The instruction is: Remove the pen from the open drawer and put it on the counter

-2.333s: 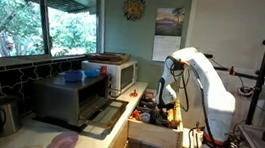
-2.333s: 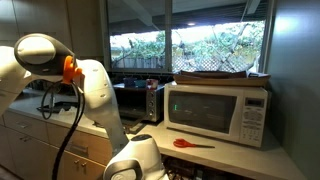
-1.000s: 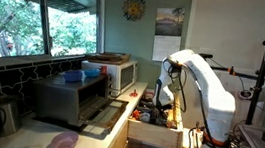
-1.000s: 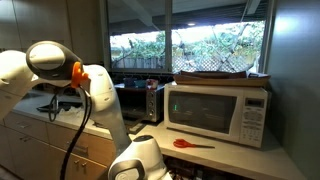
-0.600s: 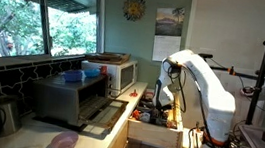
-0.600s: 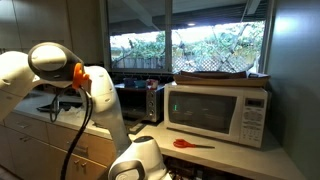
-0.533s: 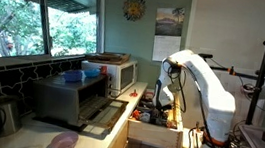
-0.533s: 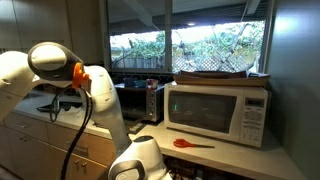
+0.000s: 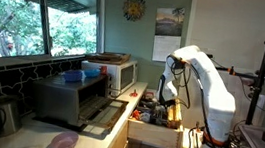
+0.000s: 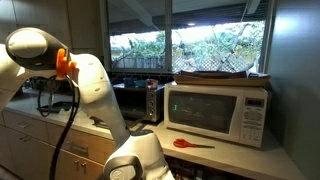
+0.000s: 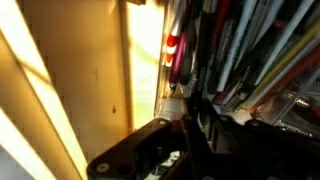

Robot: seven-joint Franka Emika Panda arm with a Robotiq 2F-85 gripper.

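KITCHEN DRAWER SEARCH: A white Panda arm (image 9: 206,88) bends over the open drawer (image 9: 154,135) in a sunlit kitchen, its claw (image 9: 164,100) low over the drawer's clutter. In the wrist view the dark, blurred claw hangs above a tangle of long thin items (image 11: 240,50), some of them red, beside a pale wooden panel of the drawer. The fingers are nearly together. The pen cannot be picked out from the rest of the clutter. The cream counter (image 9: 101,133) alongside carries a toaster oven (image 9: 74,98) and a microwave (image 9: 113,72).
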